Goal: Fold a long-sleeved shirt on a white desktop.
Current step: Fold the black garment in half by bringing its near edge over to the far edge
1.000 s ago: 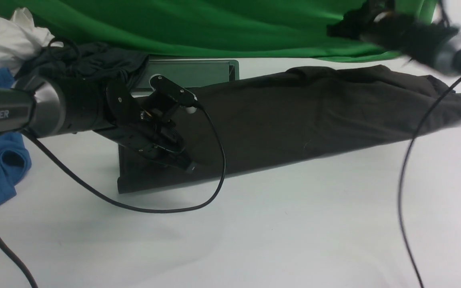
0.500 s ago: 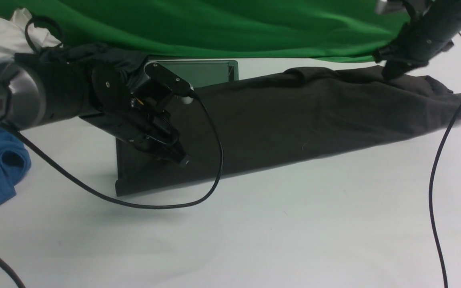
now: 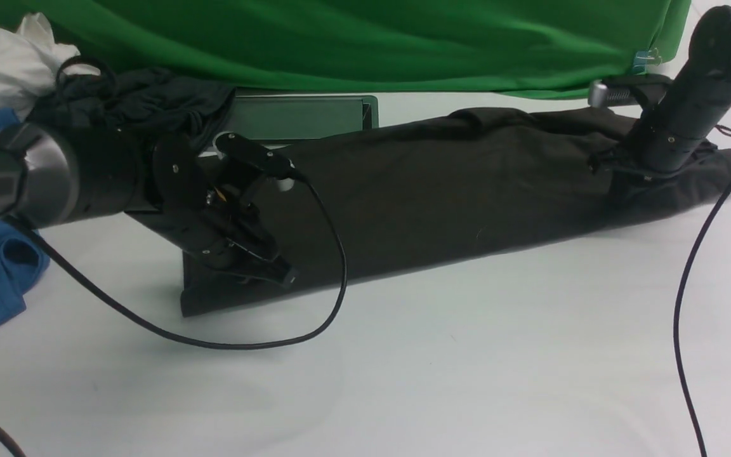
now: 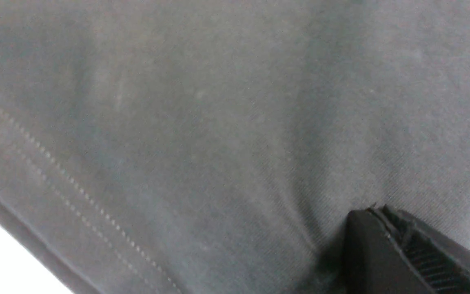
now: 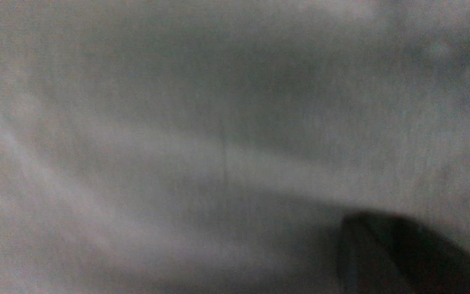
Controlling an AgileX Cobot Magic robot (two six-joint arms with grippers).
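Blurry, very close shot. Grey shirt [image 5: 169, 122] cloth fills the whole frame, with soft lighter fold bands slanting across it and one thin, faint line near the middle. Dark rounded tip of right gripper [image 5: 386, 253] at frame edge, right against the cloth. Too dark and blurred to tell if it is open or shut.

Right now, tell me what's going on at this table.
A two-armed robot is working on a long-sleeved shirt, which lies as a long, narrow band across the white desktop. The left gripper is shut, its tip down on the cloth at the hemmed end; whether it pinches fabric is unclear. The right gripper is down on the opposite end, too dark and blurred to tell if it is open or shut.
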